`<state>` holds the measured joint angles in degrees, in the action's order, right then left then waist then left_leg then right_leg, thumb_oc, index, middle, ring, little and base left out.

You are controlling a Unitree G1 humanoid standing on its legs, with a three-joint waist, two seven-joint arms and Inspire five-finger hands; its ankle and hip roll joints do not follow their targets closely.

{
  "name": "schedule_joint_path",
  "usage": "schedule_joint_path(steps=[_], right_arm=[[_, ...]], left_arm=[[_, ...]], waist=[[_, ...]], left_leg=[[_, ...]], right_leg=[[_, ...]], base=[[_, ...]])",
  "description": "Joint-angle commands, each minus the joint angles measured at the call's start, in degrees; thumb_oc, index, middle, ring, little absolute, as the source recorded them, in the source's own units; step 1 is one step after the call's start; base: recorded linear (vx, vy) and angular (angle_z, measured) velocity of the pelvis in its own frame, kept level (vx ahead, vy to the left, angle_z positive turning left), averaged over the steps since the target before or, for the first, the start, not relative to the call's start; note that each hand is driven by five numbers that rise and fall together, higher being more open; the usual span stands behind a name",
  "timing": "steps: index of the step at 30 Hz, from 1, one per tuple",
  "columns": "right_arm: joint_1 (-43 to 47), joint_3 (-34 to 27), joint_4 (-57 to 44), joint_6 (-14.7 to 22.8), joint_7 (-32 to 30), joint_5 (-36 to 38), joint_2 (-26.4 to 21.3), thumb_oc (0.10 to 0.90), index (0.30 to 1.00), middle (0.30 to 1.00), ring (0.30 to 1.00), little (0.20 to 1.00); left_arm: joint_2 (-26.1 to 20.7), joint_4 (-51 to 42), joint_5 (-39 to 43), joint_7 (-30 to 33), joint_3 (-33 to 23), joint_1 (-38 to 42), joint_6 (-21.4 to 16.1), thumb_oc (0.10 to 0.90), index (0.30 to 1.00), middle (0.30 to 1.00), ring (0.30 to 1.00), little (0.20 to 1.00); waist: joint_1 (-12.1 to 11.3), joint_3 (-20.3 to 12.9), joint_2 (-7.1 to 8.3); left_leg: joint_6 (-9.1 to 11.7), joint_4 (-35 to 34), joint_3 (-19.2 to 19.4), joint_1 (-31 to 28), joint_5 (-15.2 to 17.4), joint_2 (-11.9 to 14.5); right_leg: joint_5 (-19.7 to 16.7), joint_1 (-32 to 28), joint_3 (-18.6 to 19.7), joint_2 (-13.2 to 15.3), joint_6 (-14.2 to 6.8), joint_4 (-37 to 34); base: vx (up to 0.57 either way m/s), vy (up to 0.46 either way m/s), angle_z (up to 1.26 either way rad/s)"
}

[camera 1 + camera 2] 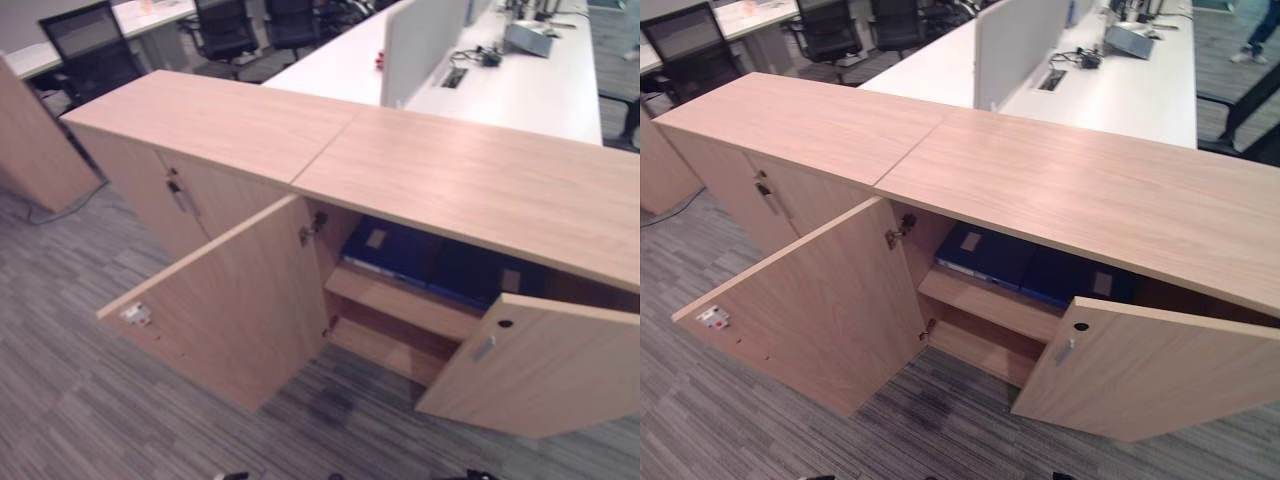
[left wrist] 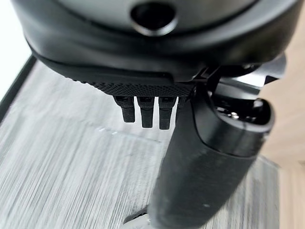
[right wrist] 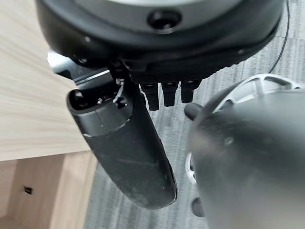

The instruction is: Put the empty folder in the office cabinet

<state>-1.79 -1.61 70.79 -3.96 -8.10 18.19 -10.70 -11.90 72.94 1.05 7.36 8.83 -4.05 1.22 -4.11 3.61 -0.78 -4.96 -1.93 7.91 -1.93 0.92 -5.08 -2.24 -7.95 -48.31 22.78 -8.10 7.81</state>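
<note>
Folders [image 1: 385,248] in dark blue are lying flat on the upper shelf [image 1: 400,298] of the office cabinet [image 1: 440,180], so the empty one is probably already stowed among them, though which is which I cannot tell. Both doors [image 1: 225,300] are standing open, and the lower compartment is looking bare. The left hand [image 2: 147,112] and right hand [image 3: 164,93] are hanging with fingers straight and relaxed, holding nothing.

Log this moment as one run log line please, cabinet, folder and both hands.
cabinet: both doors open | blue folders: lying on upper shelf | left hand: open, empty, over carpet | right hand: open, empty, beside cabinet
</note>
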Motion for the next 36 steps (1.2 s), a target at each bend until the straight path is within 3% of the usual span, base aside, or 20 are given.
schedule_joint_path(steps=[1,4,11,12,15,17,22,27,29,36], right_arm=[[0.7,0.7,-1.3,1.3,-1.8,0.8,-3.1,0.800,0.900,0.900,0.900,0.900],[-0.6,-0.4,1.4,1.3,-0.4,1.6,-2.1,0.800,0.900,0.900,0.900,0.900],[-2.1,-2.3,0.6,2.2,2.4,5.3,-0.3,0.800,0.900,0.900,0.900,0.900],[-2.4,-2.4,0.3,2.5,2.4,5.7,-0.1,0.800,0.900,0.900,0.900,0.900],[-3.7,-2.6,0.4,3.1,1.8,7.3,-0.1,0.800,0.900,0.900,0.900,0.900],[-3.8,-2.7,1.8,3.1,1.9,7.5,-0.2,0.800,0.900,0.900,0.900,0.900],[-4.8,-2.9,3.6,3.1,2.4,5.7,-1.4,0.800,0.900,0.900,0.900,0.900],[-5.3,-3.5,2.2,2.7,3.3,5.1,-2.9,0.800,0.900,0.900,0.900,0.900],[-5.4,-3.7,2.4,2.2,4.4,5.4,-3.8,0.800,0.900,0.900,0.900,0.900],[-5.1,-3.4,3.8,2.0,5.9,6.3,-4.7,0.800,0.900,0.900,0.900,0.900]], left_arm=[[1.1,1.4,2.4,1.3,-0.1,3.3,-0.5,0.800,0.900,0.900,0.900,0.900],[0.7,2.6,6.7,-1.5,-3.3,1.9,-1.1,0.800,0.900,0.900,0.900,0.900],[-2.0,2.7,19.3,-2.7,-14.5,-1.1,-2.3,0.800,0.900,0.900,0.900,0.900],[-2.8,3.1,20.1,-2.1,-15.7,-1.1,-2.6,0.800,0.900,0.900,0.900,0.900],[-5.3,2.5,22.1,0.5,-18.4,-0.6,-4.2,0.800,0.900,0.900,0.900,0.900],[-7.1,0.6,20.4,1.7,-18.5,-0.3,-5.1,0.800,0.900,0.900,0.900,0.900],[-14.0,-8.2,16.5,3.9,-20.2,-0.4,-6.3,0.800,0.900,0.900,0.900,0.900],[-20.5,-14.4,15.5,5.4,-22.2,2.7,-6.5,0.800,0.900,0.900,0.900,0.900],[-24.3,-13.8,15.3,4.9,-21.3,6.2,-6.2,0.800,0.900,0.900,0.900,0.900],[-30.2,-11.8,13.4,3.7,-18.5,12.0,-5.9,0.800,0.900,0.900,0.900,0.900]], waist=[[0.4,1.9,-2.56],[-0.5,1.4,-2.37],[-2.9,0.6,-1.27],[-2.6,0.7,-1.05],[-1.6,0.9,-0.89],[-1.5,0.6,-0.68],[-1.7,-0.6,0.14],[-1.0,-0.8,0.53],[0.0,-1.1,0.49],[1.3,-1.4,0.44]], left_leg=[[5.1,-3.1,0.6,1.0,1.2,4.9],[4.6,-3.1,-2.2,1.8,1.4,2.9],[4.2,-3.1,-6.3,2.2,0.8,0.4],[4.1,-3.1,-6.8,2.2,0.8,0.2],[4.0,-3.1,-7.6,2.1,0.9,0.2],[4.1,-3.1,-7.3,2.2,1.0,0.5],[5.0,-3.1,-6.1,2.6,0.6,1.8],[5.6,-3.1,-5.2,1.8,0.8,2.5],[5.9,-3.1,-4.7,1.1,1.2,2.6],[5.9,-3.1,-3.6,-0.1,1.7,2.7]], right_leg=[[1.6,1.6,0.6,-1.0,-1.1,2.1],[0.5,0.9,3.5,-0.3,-2.0,1.5],[-1.6,-0.7,1.7,0.5,-3.6,0.3],[-2.7,-0.3,3.4,0.8,-4.2,0.6],[-2.6,1.9,15.7,-0.2,-3.9,-1.1],[-1.9,1.6,19.3,-1.4,-3.7,-3.8],[-1.6,0.5,19.2,-4.1,-4.2,-8.5],[-0.8,-0.1,19.1,-4.6,-4.1,-8.8],[-0.9,-0.4,19.2,-4.6,-4.2,-8.9],[-1.1,-0.7,19.9,-4.3,-4.5,-8.8]], base=[[0.00,0.106,0.70],[0.02,0.110,0.63],[0.01,0.052,0.34],[-0.01,0.033,0.13],[-0.02,-0.001,0.18],[0.01,-0.044,0.01],[0.00,-0.078,-0.08],[0.00,-0.043,-0.16],[0.00,-0.025,-0.02],[0.00,-0.006,-0.11]])
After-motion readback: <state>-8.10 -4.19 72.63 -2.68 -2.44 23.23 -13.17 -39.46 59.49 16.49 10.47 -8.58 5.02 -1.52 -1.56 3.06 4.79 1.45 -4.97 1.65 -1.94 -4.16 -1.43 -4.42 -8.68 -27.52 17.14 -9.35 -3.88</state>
